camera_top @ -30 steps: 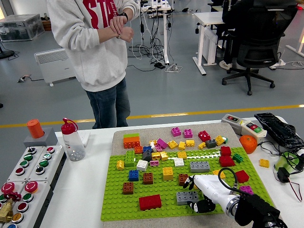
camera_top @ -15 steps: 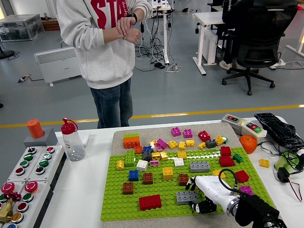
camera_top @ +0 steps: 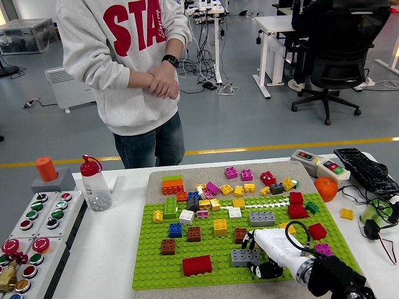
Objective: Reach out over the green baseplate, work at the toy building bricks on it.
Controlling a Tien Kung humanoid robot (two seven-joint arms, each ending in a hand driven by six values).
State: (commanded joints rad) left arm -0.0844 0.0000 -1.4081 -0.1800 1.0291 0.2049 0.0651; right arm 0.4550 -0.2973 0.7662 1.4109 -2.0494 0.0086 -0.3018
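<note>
Right hand (camera_top: 265, 252) at the grey brick (camera_top: 245, 257)
Fingers curl against 1 brick on the green baseplate (camera_top: 156, 261); whether they clamp it is unclear. Light, rigid, stud-locked: likely grip its sides.

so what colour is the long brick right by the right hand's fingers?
Grey. The long brick sits at the right hand on the green baseplate, head view.

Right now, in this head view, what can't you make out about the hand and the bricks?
- Right hand: its own white back hides whether the fingers pinch the grey brick on the green baseplate.
- Forearm: cut off by the bottom edge.
- Left hand: out of view.
- Brown brick: partly hidden behind the hand.
</note>
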